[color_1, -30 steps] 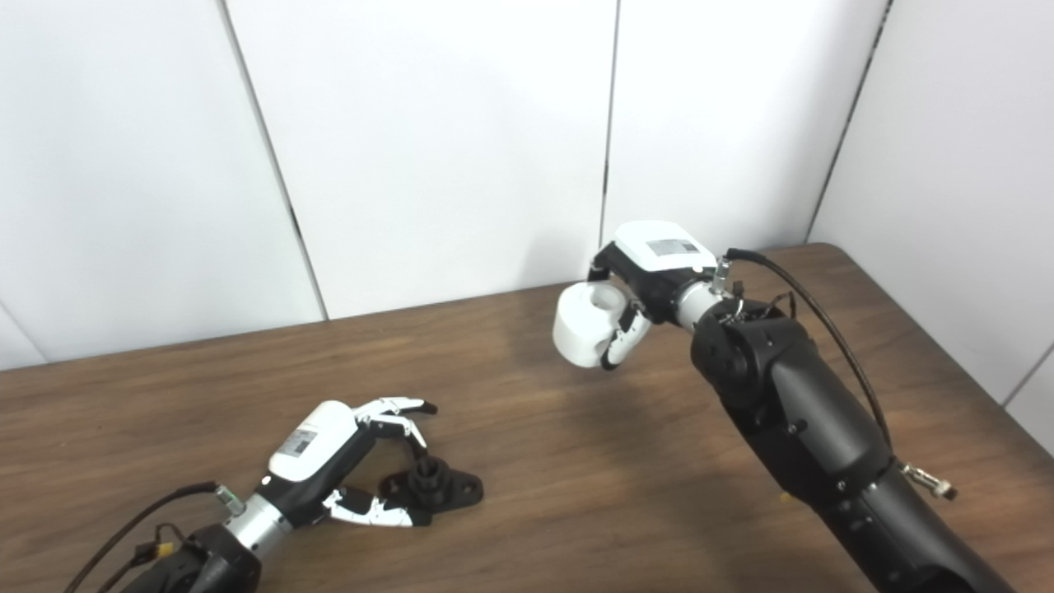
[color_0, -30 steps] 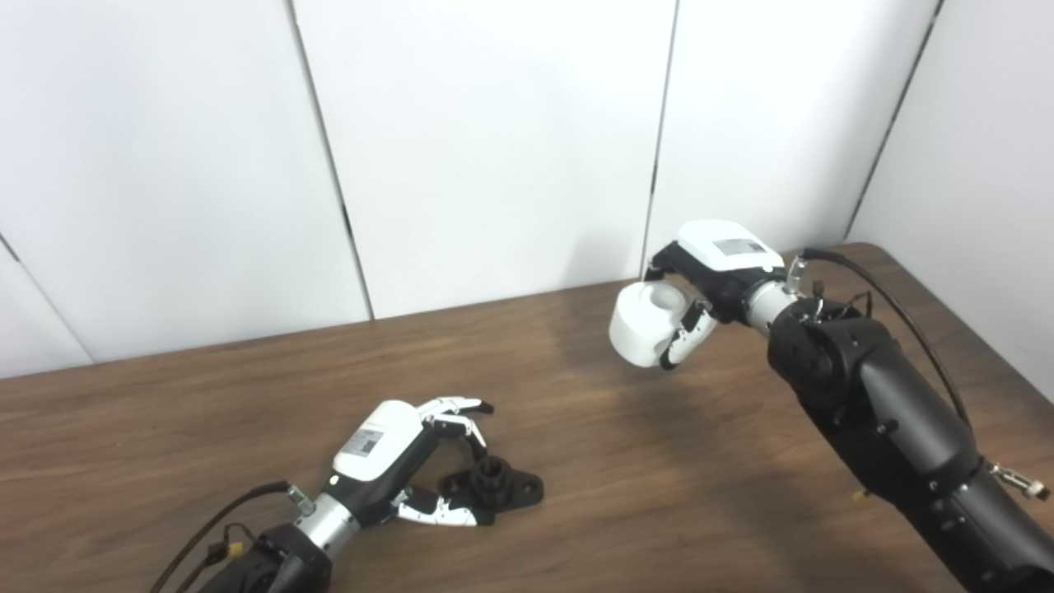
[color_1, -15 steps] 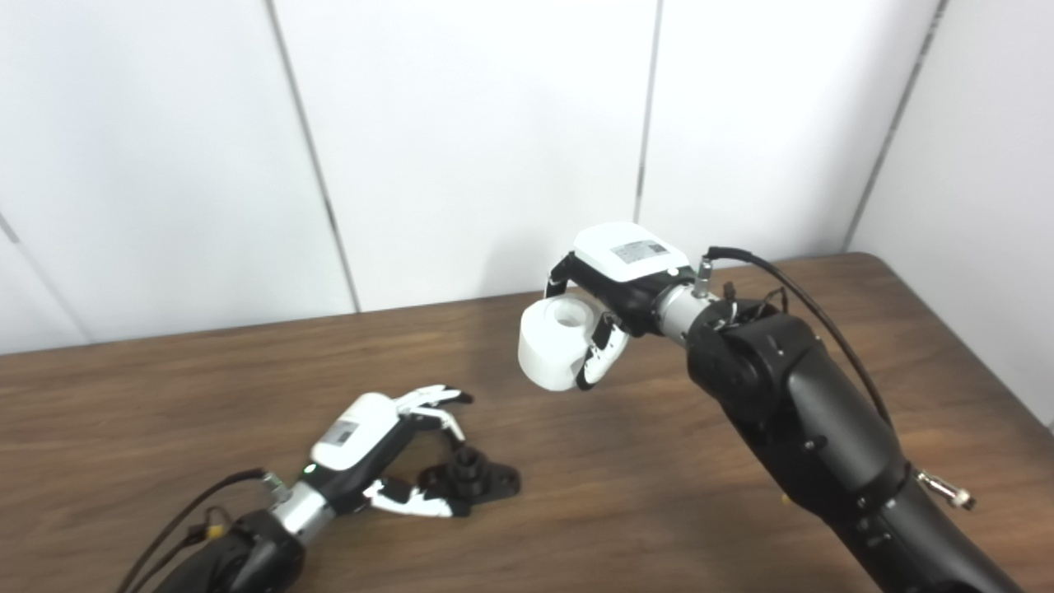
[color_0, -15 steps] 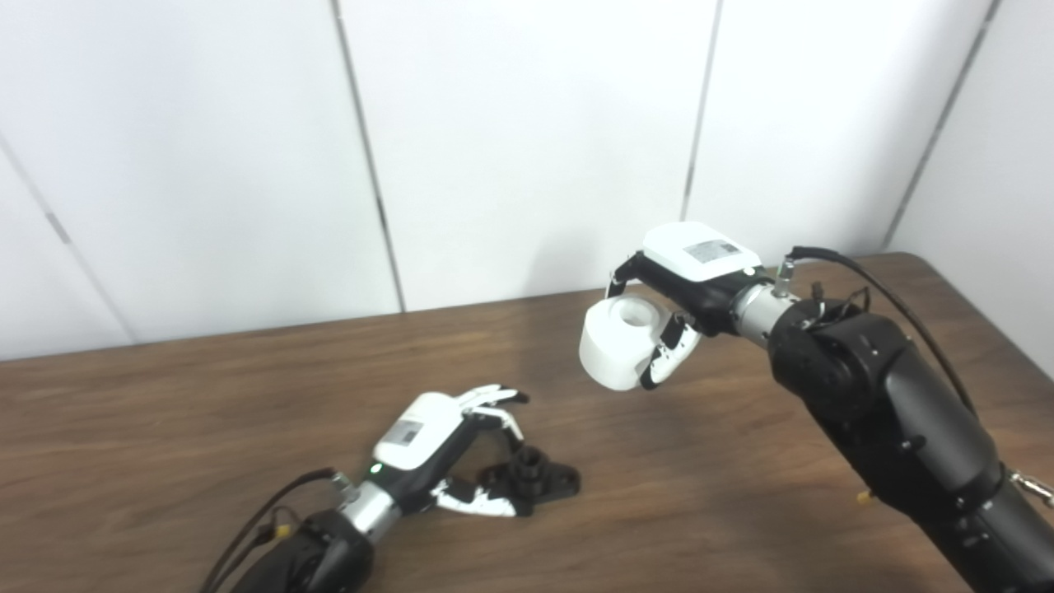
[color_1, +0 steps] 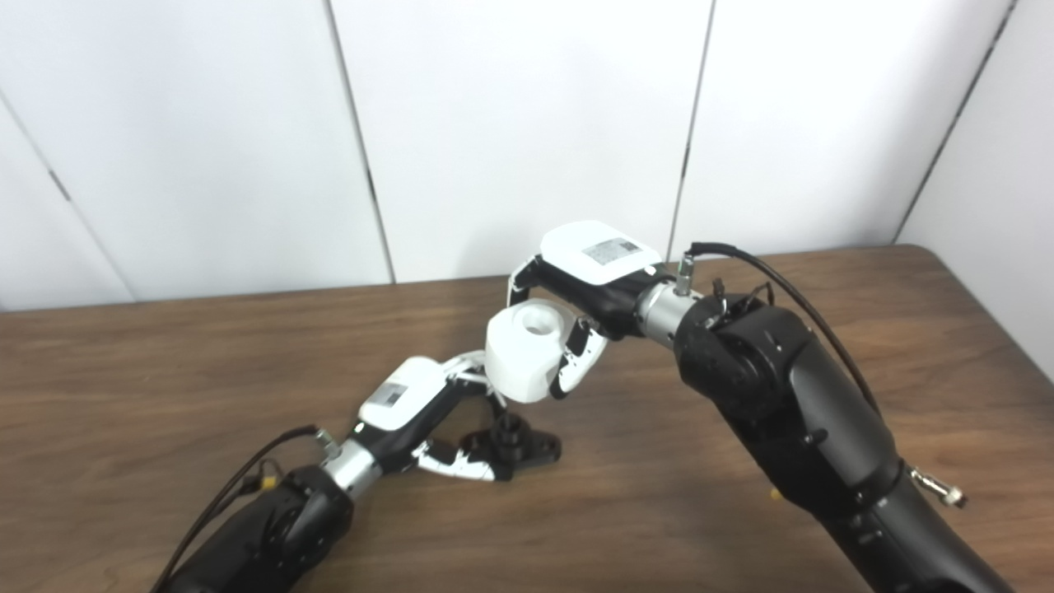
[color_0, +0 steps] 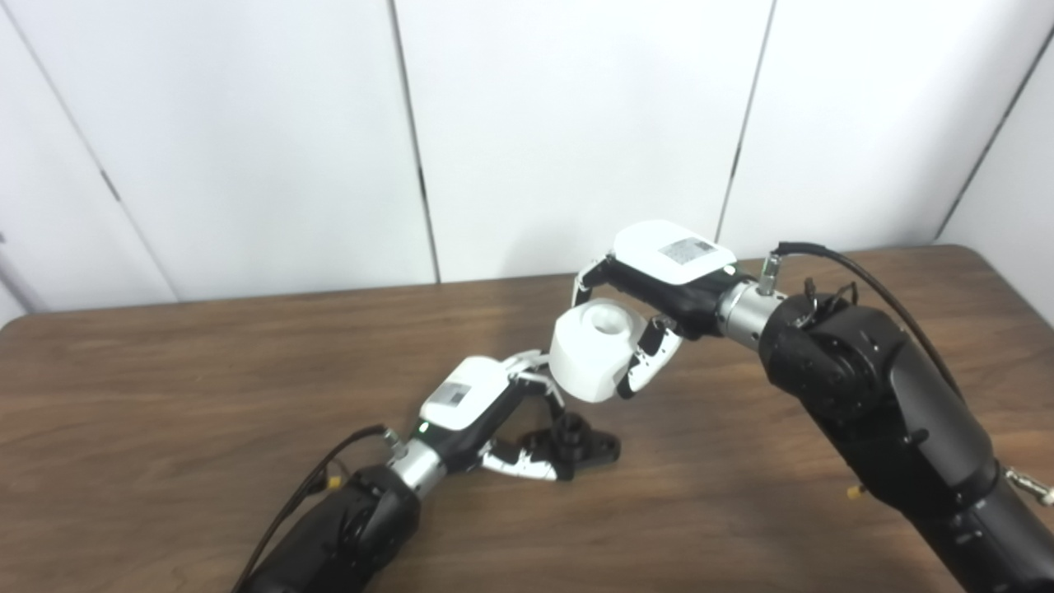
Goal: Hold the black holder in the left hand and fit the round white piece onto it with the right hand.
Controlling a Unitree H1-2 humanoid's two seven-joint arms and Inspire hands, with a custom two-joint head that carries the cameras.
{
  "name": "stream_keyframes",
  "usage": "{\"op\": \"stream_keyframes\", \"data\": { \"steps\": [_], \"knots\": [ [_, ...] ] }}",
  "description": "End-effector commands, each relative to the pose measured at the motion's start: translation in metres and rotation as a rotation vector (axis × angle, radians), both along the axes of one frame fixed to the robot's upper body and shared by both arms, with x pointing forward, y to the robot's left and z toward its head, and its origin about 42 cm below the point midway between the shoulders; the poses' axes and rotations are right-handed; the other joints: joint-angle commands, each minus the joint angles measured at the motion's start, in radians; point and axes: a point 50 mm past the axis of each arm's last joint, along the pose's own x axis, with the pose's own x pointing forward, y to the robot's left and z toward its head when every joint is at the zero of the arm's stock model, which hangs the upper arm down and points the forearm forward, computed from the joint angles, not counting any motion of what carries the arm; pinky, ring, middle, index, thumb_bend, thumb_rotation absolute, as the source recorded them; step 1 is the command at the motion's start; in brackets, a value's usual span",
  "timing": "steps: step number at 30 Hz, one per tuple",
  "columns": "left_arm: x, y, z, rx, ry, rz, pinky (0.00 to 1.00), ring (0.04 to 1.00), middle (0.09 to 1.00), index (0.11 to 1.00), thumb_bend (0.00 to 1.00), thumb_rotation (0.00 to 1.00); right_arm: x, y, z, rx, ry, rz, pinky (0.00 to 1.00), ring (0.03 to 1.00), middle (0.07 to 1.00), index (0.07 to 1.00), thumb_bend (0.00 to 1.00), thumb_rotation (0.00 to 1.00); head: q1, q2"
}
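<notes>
White wall panels stand behind a brown wooden table (color_0: 165, 395), and two robot arms reach in over it.

On the table lies the black holder (color_0: 576, 441). It is a flat black piece with a short round stub sticking up from its middle. The left hand (color_0: 486, 412) is down beside it, with its fingers curled over the top and its thumb low against the near side of the holder. It looks like the hand is closing on the holder, but the holder seems to rest on the wood, not lifted. I cannot tell if the grip is firm or only a touch (the fingers hide that part).

The right hand (color_0: 650, 288) is up in the air, wrapped around the round white piece (color_0: 594, 350). Its fingers and thumb clamp the piece from two sides. The piece looks like a fat white drum with a hole in its top. It hangs just above and a little behind the holder, very near the left hand's fingertips.

So how far along is the job? The white piece is picked up and brought close. That part looks done. What is left, I think, is for the left hand to hold the holder steady, then for the right hand to line the hole up with the stub and push the piece on. They are not joined yet.
</notes>
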Motion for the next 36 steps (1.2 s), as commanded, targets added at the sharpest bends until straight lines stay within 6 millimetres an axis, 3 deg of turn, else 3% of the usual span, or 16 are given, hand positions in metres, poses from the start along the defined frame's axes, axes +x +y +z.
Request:
{"op": "stream_keyframes", "data": {
  "steps": [1, 15, 36],
  "knots": [
    [-0.019, 0.004, -0.049, 0.212, 0.155, 0.013, 0.71, 0.896, 0.876, 0.490, 0.52, 0.08, 0.005, 0.007, 0.020, -0.002, -0.068, 0.042, 0.65, 0.776, 0.715, 0.478, 0.53, 0.15, 0.012, 0.008],
    [-0.018, 0.001, -0.046, 0.211, 0.142, 0.018, 0.68, 0.899, 0.861, 0.490, 0.52, 0.08, 0.005, 0.023, 0.006, -0.045, -0.034, 0.120, 0.65, 0.772, 0.713, 0.479, 0.53, 0.15, 0.022, 0.026],
    [-0.022, 0.009, -0.044, 0.209, 0.149, 0.013, 0.69, 0.891, 0.868, 0.490, 0.52, 0.08, 0.006, 0.024, 0.004, -0.068, -0.004, 0.115, 0.66, 0.781, 0.727, 0.480, 0.53, 0.14, 0.002, 0.047]
  ]
}}
